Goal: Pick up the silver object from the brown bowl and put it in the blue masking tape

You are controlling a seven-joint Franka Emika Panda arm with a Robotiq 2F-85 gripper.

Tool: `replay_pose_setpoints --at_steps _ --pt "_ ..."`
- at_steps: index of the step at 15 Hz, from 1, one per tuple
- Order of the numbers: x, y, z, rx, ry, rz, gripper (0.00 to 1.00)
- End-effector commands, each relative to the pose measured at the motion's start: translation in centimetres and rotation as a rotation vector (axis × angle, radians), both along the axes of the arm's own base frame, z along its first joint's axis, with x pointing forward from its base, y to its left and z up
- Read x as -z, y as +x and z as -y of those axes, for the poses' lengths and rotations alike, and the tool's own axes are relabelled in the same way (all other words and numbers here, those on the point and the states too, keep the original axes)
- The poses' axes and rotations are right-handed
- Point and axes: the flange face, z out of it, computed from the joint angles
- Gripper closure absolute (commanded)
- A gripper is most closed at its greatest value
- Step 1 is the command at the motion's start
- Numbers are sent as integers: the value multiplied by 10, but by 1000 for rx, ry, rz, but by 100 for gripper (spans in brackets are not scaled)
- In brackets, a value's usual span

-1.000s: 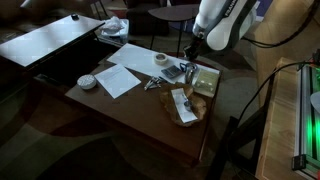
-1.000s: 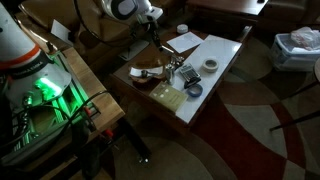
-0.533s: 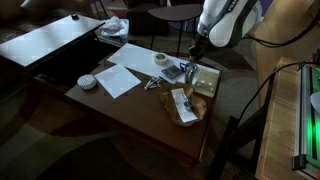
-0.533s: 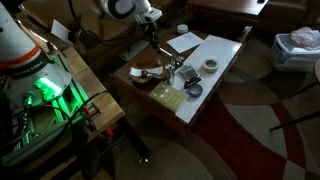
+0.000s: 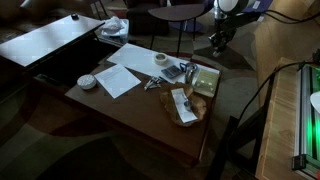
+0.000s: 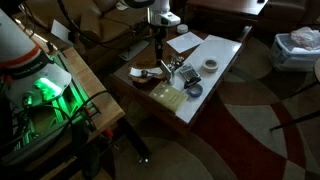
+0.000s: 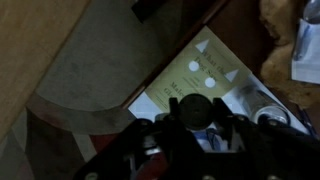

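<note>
Gripper (image 5: 217, 44) clenched, probably holding something, high beyond the table (image 5: 135, 118) edge; silver object (image 5: 183, 103) lies in brown bowl (image 5: 190, 122), well apart, past the green pad (image 5: 206, 81).

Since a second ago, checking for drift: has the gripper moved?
Yes: the gripper has shifted rightward in an exterior view, past the green pad.

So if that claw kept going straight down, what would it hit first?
Probably the green pad, lying right ahead of the gripper in the wrist view; depth is unclear, so maybe the table beside it.
</note>
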Motion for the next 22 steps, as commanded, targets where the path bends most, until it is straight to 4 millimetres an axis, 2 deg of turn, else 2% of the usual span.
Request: replay_pose_setpoints --at_steps 1,4,6,7,11,12,17,20,22 --pt "-11 3 9 -135 79 -118 87" --pt "-16 11 6 -283 150 -124 87" --pt "-19 16 4 -367 215 -65 87" --pt "-13 15 2 -299 163 -97 62" --pt "-17 18 4 -358 199 -80 62" --pt "-16 23 7 -366 190 -83 87" --pt "-22 85 52 -452 154 -202 87" --pt "-19 117 73 -502 213 -221 87" --pt "-17 139 81 -598 260 -226 87"
